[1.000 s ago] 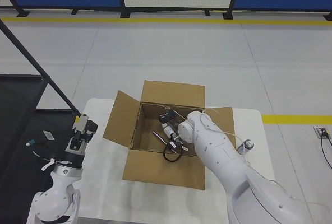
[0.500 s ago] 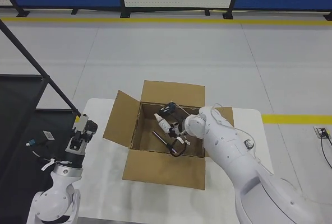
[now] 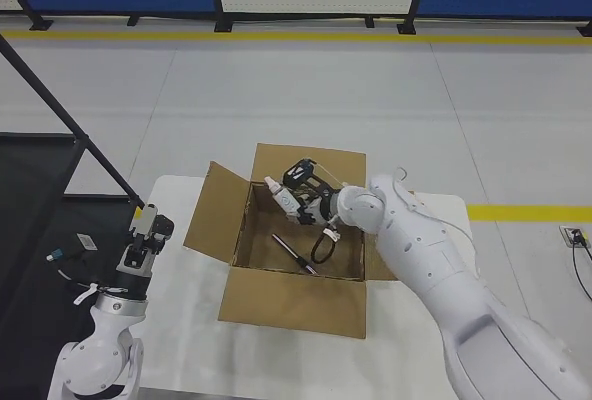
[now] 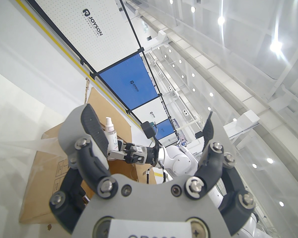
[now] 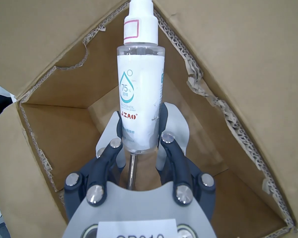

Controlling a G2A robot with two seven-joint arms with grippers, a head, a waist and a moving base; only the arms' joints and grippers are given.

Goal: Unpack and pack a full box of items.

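right gripper (image 5: 141, 122) clamps spray bottle (image 5: 139, 82) above box (image 3: 291, 300), dark tool (image 3: 294, 252) inside; left gripper (image 4: 147, 115) spread

The frame edge is cutting off the nozzle tip of the spray bottle (image 5: 140, 85) beyond the right gripper's (image 5: 141, 121) jaws; between them, the bottle is partly hiding a possibly metal rod (image 5: 132, 172).

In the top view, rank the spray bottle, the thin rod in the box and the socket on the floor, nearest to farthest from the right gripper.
1. Spray bottle: clamped in the right gripper, above the far side of the box.
2. Rod: lying on the box floor, on the robot's side of the gripper.
3. Floor socket: far off on the floor, beyond the table's right end.
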